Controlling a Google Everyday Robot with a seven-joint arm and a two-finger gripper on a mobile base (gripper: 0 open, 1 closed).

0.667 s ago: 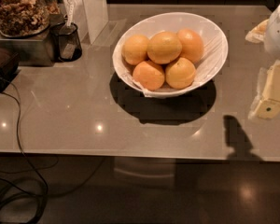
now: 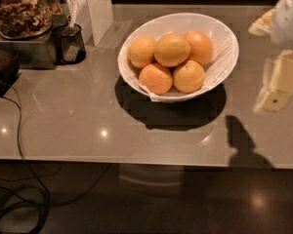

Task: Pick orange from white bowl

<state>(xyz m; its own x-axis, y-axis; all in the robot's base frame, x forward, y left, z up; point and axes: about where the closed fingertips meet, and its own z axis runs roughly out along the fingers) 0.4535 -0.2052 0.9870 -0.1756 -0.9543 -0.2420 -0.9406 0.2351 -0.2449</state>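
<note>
The white bowl [image 2: 219,65] stands on the grey counter, back centre, and holds several fruits. The orange [image 2: 172,49], the largest and palest fruit, lies on top in the middle. Smaller, deeper-orange fruits lie around it: left [image 2: 141,51], right [image 2: 201,47], front left [image 2: 156,78] and front right [image 2: 188,76]. My gripper [image 2: 269,55] hangs above the counter at the right edge of the view, right of the bowl and apart from it. Its two cream fingers [image 2: 277,82] stand apart, with nothing between them. Its shadow [image 2: 239,140] falls near the counter's front edge.
A glass jar of nuts [image 2: 19,9] sits on a metal box at the back left. A black mesh cup [image 2: 71,43] and a white upright panel [image 2: 98,9] stand beside it. A dark object [image 2: 2,72] and a black cable [image 2: 19,130] are at the left. The counter's front edge [image 2: 136,161] runs across.
My gripper has moved slightly left and up, closer to the bowl. Its shadow has moved left too. The bowl and fruits have not moved.
</note>
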